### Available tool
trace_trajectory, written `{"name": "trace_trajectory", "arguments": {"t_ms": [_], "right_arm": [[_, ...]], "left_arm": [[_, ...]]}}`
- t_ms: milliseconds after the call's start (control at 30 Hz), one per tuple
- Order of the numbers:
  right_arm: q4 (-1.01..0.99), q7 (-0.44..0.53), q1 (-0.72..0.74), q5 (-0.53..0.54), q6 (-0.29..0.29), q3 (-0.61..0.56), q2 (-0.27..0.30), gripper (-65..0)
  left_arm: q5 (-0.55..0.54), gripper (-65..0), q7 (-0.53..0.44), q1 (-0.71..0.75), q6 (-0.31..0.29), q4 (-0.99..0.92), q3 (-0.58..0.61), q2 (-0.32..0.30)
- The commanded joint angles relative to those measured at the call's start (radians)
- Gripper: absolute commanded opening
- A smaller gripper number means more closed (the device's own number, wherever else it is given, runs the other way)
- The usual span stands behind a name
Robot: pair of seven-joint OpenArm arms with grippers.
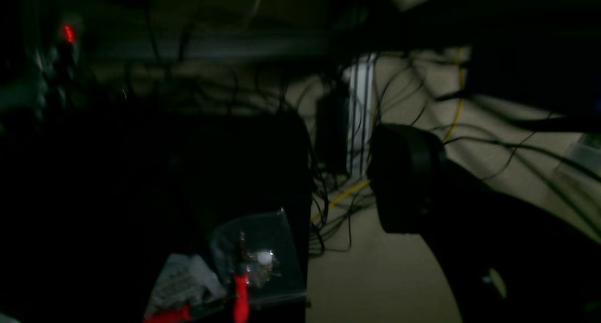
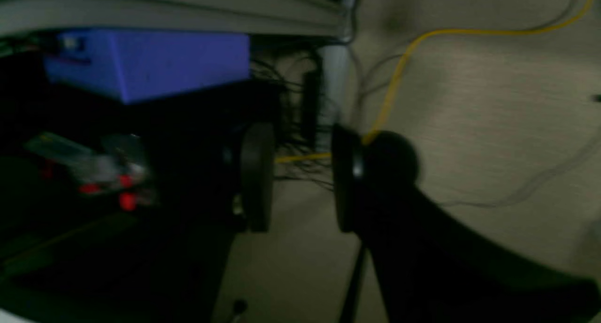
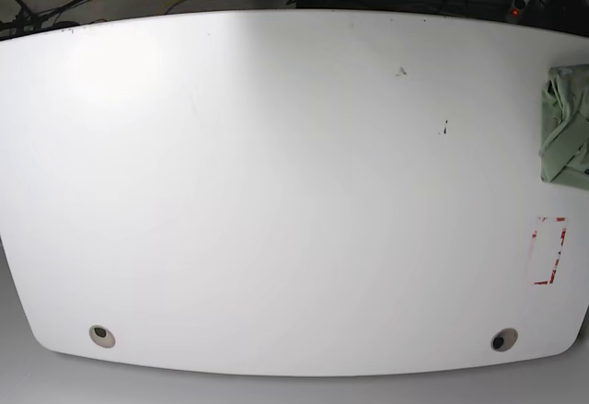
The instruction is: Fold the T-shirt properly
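The T-shirt (image 3: 566, 126) lies bunched at the table's (image 3: 276, 192) right edge, nearer the left pincer (image 1: 342, 173); both pincers hang released, the right pincer (image 2: 303, 177) holding nothing.

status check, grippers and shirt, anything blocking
Right gripper open, empty, off the table. Left gripper partly open. T-shirt bunched at table edge, partly out of frame. Nothing in the way.

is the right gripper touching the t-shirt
Apart. In the right wrist view the right gripper hangs with its jaws parted over the floor, nothing between them. The base view shows the T-shirt bunched at the table edge, no arm near.
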Motion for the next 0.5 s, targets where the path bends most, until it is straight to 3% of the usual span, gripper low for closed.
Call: {"name": "trace_trajectory", "arguments": {"t_ms": [0,200,467], "right_arm": [[-0.113,0.03,0.035,0.004,0.007,-0.014,0.01,-45.8],[-0.385,0.131,0.177,0.004,-0.096,-0.103,0.019,-45.8],[-0.6,0.208,0.312,0.007,-0.18,-0.216,0.035,-45.7]], "left_arm": [[0.001,-20.4,-0.017,-0.062,-0.007,-0.15,0.009,-0.007],[-0.001,-20.4,-0.02,-0.279,-0.004,-0.477,0.044,-0.031],[-0.001,-20.4,-0.02,-0.543,-0.002,-0.842,0.044,-0.036]]}}
